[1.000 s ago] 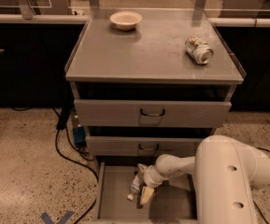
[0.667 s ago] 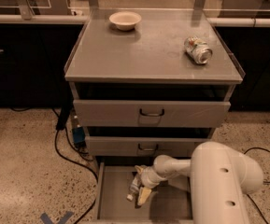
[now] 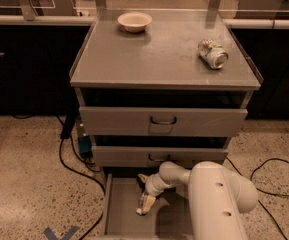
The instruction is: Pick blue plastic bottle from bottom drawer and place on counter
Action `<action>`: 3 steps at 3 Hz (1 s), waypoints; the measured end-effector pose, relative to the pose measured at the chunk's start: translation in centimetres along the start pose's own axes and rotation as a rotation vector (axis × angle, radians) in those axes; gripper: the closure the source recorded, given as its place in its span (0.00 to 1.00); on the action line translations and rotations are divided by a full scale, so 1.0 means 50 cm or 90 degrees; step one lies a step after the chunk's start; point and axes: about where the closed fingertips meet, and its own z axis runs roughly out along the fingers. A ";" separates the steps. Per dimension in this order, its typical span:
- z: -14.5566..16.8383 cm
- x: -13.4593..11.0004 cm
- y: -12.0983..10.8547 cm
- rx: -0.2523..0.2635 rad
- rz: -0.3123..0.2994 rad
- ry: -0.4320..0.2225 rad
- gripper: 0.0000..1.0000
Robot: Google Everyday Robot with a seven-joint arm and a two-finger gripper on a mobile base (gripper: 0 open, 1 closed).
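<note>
The bottom drawer is pulled open at the foot of the cabinet. The blue plastic bottle lies in it, a slim pale bottle with its cap end toward the front. My gripper reaches down into the drawer from the white arm on the right and sits at the bottle's upper end. The counter is the flat grey cabinet top above.
A cream bowl stands at the counter's back left. A crushed silver can lies at its right. Two closed drawer fronts sit above the open drawer. Black cables run over the speckled floor on the left and right.
The arm's big white link has shifted a little to the left. The gripper has moved down toward the bottle, which stays in about the same place in the drawer.
</note>
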 end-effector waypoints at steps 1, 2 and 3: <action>0.006 0.011 0.014 -0.019 0.013 0.038 0.00; 0.014 0.024 0.027 -0.042 0.027 0.077 0.00; 0.014 0.024 0.027 -0.042 0.027 0.077 0.00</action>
